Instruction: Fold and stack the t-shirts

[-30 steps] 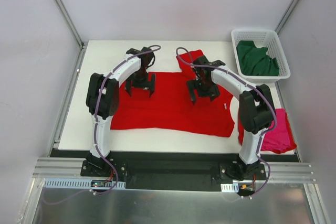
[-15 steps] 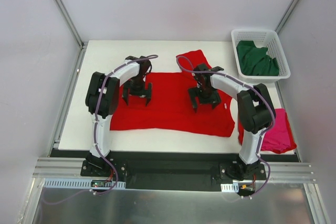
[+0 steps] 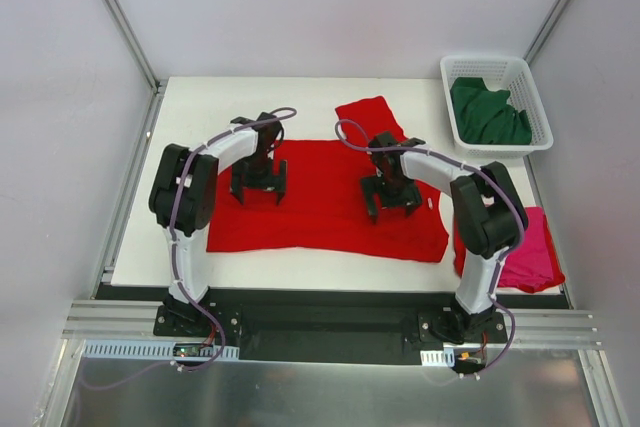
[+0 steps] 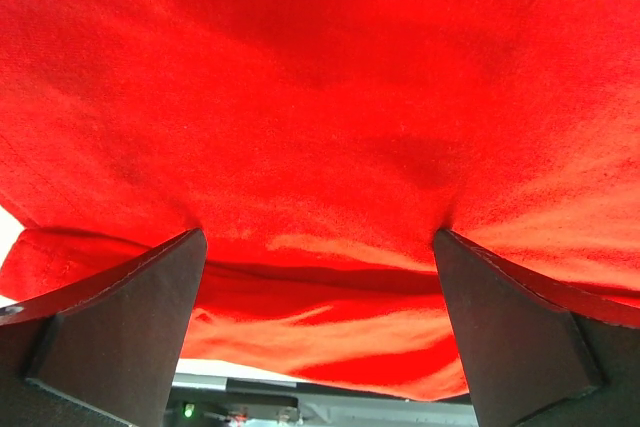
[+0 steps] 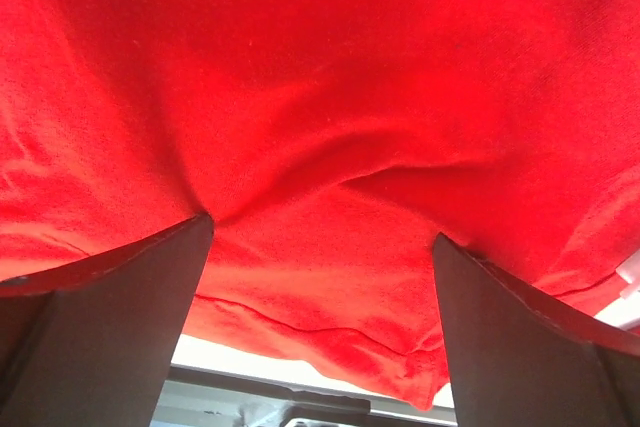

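The red t-shirt (image 3: 320, 215) lies spread flat across the middle of the white table, one sleeve (image 3: 368, 113) sticking out at the back. My left gripper (image 3: 259, 193) stands open over its left half, both fingertips down on the cloth. Over the right half, my right gripper (image 3: 391, 205) is open too, tips on the cloth. Red fabric (image 4: 320, 97) fills the left wrist view between the spread left gripper (image 4: 318, 237). The right wrist view shows the same red cloth (image 5: 320, 77) with its hem near the right gripper (image 5: 322, 229). The pink t-shirt (image 3: 530, 252) lies folded at the right front. The green t-shirt (image 3: 488, 113) sits bunched in the basket.
A white lattice basket (image 3: 540, 107) stands at the back right corner of the table (image 3: 200, 107). Grey walls enclose the back and both sides. The arm bases are fixed to a black rail (image 3: 320, 322) at the near edge.
Both grippers have slid toward the near edge over the red t-shirt, still open. The shirt's back edge now lies flatter.
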You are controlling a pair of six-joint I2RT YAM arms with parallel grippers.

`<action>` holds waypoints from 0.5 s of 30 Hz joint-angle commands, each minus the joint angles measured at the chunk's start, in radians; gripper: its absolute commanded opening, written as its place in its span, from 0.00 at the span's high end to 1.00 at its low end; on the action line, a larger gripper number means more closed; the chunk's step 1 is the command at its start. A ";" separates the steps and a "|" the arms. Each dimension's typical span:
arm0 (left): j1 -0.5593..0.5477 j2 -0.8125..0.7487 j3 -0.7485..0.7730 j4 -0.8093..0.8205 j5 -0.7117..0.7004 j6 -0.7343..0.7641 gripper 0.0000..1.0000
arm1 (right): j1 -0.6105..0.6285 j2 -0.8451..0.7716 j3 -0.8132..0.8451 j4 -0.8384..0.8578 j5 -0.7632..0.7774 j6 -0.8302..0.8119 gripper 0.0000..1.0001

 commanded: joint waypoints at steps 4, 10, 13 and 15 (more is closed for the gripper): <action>-0.001 -0.062 -0.130 0.033 -0.001 0.019 0.01 | 0.057 -0.042 -0.077 0.025 -0.028 0.042 0.04; -0.002 -0.147 -0.218 0.037 0.003 0.026 0.01 | 0.105 -0.087 -0.131 0.017 -0.028 0.094 0.04; -0.004 -0.186 -0.242 0.037 0.026 0.026 0.01 | 0.131 -0.111 -0.143 -0.001 -0.026 0.109 0.04; -0.004 -0.211 -0.261 0.036 0.026 0.023 0.01 | 0.143 -0.121 -0.137 -0.024 -0.025 0.115 0.04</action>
